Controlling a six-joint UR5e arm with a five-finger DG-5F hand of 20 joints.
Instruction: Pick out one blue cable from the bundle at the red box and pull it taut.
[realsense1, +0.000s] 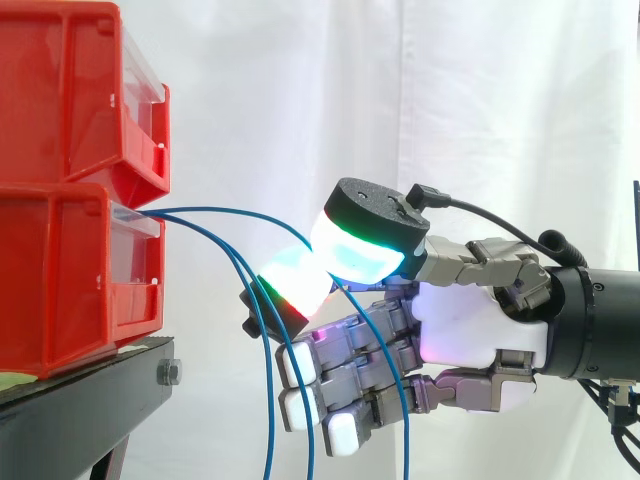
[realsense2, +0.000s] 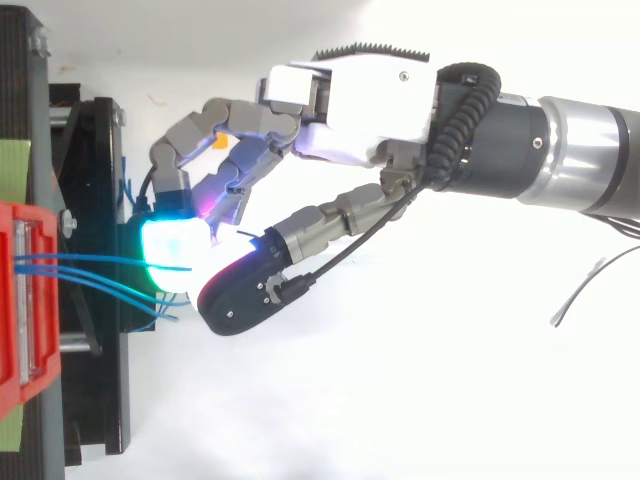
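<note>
Three thin blue cables (realsense1: 268, 400) come out of the front of the lower red box (realsense1: 60, 270) and droop down in front of it. The top blue cable (realsense1: 240, 213) arcs right to my hand (realsense1: 470, 320), which reaches in from the right. There it passes between the big cyan-green thumb pad (realsense1: 360, 250) and a curled finger's glowing pad (realsense1: 295, 285), which are pressed together, then hangs down past the palm. This cable still curves and is slack. From above, the hand (realsense2: 360, 100) sits just right of the blue cables (realsense2: 90, 262) leaving the red box (realsense2: 25, 300).
A second red bin (realsense1: 70, 90) is stacked on the lower one. Both rest on a black stand (realsense1: 90, 390) at the left. A white curtain hangs behind. A loose thin grey wire (realsense2: 580, 295) lies on the white floor under the arm.
</note>
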